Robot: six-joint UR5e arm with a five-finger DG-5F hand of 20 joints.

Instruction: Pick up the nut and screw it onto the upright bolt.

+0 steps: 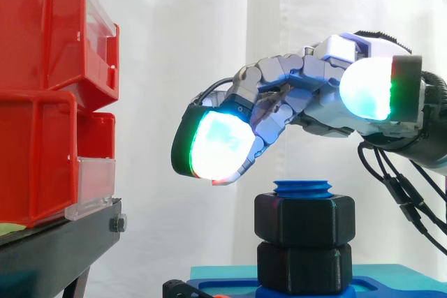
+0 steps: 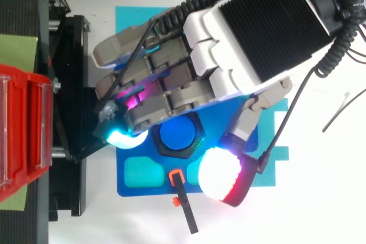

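A blue upright bolt [image 1: 303,188] rises from a blue baseplate [image 1: 223,278]. Two black hex nuts are stacked on it, the upper nut [image 1: 304,220] just under the bolt's top and the lower nut [image 1: 304,264] against the plate. From above, the bolt's blue end [image 2: 178,135] shows inside the black nut [image 2: 198,136]. My hand [image 1: 307,95] hangs just above the bolt, clear of the nut. Its fingers arch loosely to the left, with the thumb spread to the right, and hold nothing. In the top view the hand [image 2: 229,55] covers the plate's far half.
Red bins [image 1: 42,95] stand stacked on a black stand [image 1: 56,249] at the left, close to the fingertips. A thin black lever with an orange end [image 2: 184,201] lies at the plate's near edge. A pale recess [image 2: 140,171] sits in the plate.
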